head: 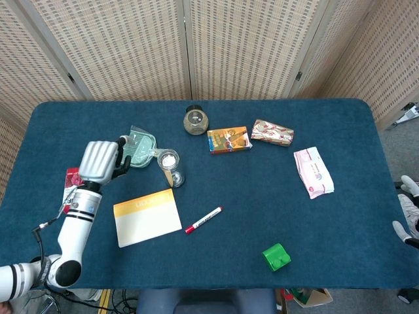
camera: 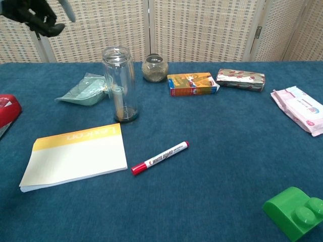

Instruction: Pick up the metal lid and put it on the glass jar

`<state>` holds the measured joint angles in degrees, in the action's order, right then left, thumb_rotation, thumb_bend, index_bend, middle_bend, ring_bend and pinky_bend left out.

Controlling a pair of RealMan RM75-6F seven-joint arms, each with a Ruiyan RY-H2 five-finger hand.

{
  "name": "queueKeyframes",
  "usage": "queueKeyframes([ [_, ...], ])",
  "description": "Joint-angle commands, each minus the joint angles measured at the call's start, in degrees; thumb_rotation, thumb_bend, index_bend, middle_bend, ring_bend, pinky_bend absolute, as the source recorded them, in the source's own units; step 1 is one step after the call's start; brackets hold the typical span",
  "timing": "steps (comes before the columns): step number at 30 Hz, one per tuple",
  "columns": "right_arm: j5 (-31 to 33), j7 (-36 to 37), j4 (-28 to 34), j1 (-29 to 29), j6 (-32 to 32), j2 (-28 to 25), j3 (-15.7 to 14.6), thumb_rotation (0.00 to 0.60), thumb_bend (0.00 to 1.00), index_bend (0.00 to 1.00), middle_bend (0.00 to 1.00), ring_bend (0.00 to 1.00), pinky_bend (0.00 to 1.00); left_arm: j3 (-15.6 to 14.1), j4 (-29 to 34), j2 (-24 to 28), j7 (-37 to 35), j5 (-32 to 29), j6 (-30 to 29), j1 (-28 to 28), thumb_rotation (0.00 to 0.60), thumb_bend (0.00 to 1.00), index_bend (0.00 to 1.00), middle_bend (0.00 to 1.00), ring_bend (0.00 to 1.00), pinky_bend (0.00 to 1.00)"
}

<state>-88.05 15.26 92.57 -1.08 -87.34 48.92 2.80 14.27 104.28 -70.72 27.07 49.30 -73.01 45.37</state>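
Note:
The tall glass jar [head: 170,171] [camera: 120,85] stands upright left of the table's middle. A thin silvery metal lid [head: 168,158] [camera: 115,50] lies across its mouth. My left hand [head: 99,161] [camera: 38,13] hangs in the air well to the left of the jar, apart from it, its fingers loosely spread and holding nothing. Only white fingertips of my right hand [head: 407,208] show at the right edge of the head view, off the table; how they lie is unclear.
A pale green dustpan in clear wrap lies left of the jar and a yellow notepad [head: 147,217] [camera: 75,155] in front. A marker [head: 203,220], small round jar [head: 195,121], orange box [head: 229,139], foil packet [head: 272,133], tissue pack [head: 313,172], green block [head: 276,256] and red bottle [head: 72,190] lie around.

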Motion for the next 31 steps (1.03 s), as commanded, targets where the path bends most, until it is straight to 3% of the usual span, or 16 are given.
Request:
queueKeyframes([
  [1,-0.11,0.06,-0.20,-0.21,0.35,0.17,-0.05,0.600,0.30,0.02,0.22,0.08,0.23,-3.07,2.61,2.08,-1.76,2.86,-3.67,-4.65,0.600,0.49,0.34,0.62,0.61,0.88],
  [7,-0.99,0.69,-1.10,-0.74,1.08,1.38,-0.43,0.600,0.30,0.02,0.22,0.08,0.23,-8.32,2.61,2.01,-4.47,10.16,-9.11,-11.54,0.600,0.49,0.33,0.50,0.48,0.70],
  [13,-1.50,0.88,-1.85,-1.17,1.79,2.50,-0.79,0.600,0.31,0.02,0.22,0.08,0.23,-12.43,2.57,1.75,-6.33,16.92,-14.75,-18.03,0.600,0.49,0.33,0.46,0.43,0.60],
  [23,-1.97,0.60,-1.97,-1.73,2.29,3.41,-0.99,0.600,0.31,0.02,0.22,0.08,0.23,-16.79,2.75,0.38,-6.93,25.78,-21.82,-26.67,0.600,0.47,0.33,0.45,0.41,0.55],
  [31,-2.48,0.46,-2.01,-1.80,2.12,3.92,-1.30,0.600,0.31,0.02,0.22,0.08,0.23,-17.03,3.41,0.82,-6.30,27.77,-22.29,-30.14,0.600,0.47,0.33,0.42,0.40,0.54],
])
